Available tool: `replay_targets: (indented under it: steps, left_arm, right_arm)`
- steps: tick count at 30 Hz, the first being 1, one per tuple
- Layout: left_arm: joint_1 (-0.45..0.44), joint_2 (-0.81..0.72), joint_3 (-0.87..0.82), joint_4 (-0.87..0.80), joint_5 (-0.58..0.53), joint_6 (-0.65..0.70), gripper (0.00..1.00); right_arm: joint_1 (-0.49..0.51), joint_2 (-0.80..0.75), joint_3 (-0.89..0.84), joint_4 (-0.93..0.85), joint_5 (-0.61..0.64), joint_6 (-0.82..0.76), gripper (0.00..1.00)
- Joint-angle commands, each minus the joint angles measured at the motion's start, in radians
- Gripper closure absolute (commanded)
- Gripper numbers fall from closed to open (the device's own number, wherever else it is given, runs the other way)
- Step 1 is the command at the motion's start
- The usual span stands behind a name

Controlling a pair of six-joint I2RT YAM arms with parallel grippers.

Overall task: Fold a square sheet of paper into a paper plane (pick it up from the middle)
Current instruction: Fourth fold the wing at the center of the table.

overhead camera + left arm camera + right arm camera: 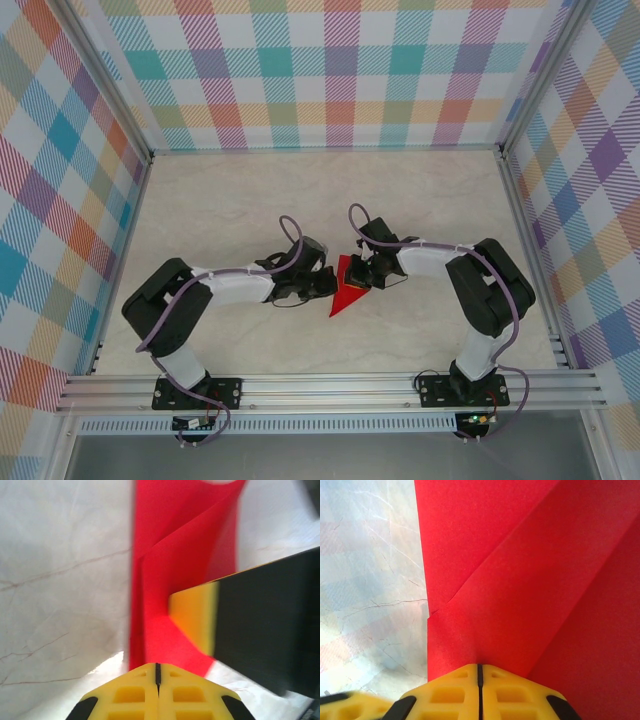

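Left gripper (322, 285) and right gripper (366, 272) each pinch the part-folded red sheet (348, 294) between them; long axis front to back, point nearer the arm bases.

Seen from above, the left gripper (322, 287) and the right gripper (363, 276) are crowding over the red paper (347, 298). They are covering its upper part, and their fingertips are showing too small there to judge the grip. In the left wrist view the paper is running off the top edge, and one of the right gripper's fingers (250, 630), badly blurred, is blocking its right side. In the right wrist view the paper is spilling past the top and right edges, and a yellow smear (350, 703) in the bottom-left corner is looking too blurred to name.
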Motion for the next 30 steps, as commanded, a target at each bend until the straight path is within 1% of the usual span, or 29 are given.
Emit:
replay_targets:
  steps: [1, 9, 14, 23, 30]
  left_arm:
    - [0.001, -0.055, -0.002, -0.002, -0.047, 0.016, 1.00]
    - [0.002, 0.051, 0.031, 0.018, 0.035, 0.011, 1.00]
    - [0.003, 0.080, 0.032, 0.053, 0.078, 0.007, 1.00]
    - [0.001, 0.079, 0.025, 0.072, 0.060, 0.007, 1.00]
    - [0.001, 0.123, 0.047, 0.059, 0.047, 0.014, 1.00]
  right_arm:
    - [-0.004, 0.036, -0.027, -0.026, 0.015, -0.024, 0.94]
    - [-0.004, 0.044, -0.023, -0.024, 0.006, -0.022, 0.94]
    - [-0.004, 0.044, -0.022, -0.013, -0.016, -0.034, 0.94]
    - [-0.004, 0.045, -0.023, -0.001, -0.040, -0.047, 0.93]
    - [-0.004, 0.045, -0.025, -0.001, -0.048, -0.045, 0.93]
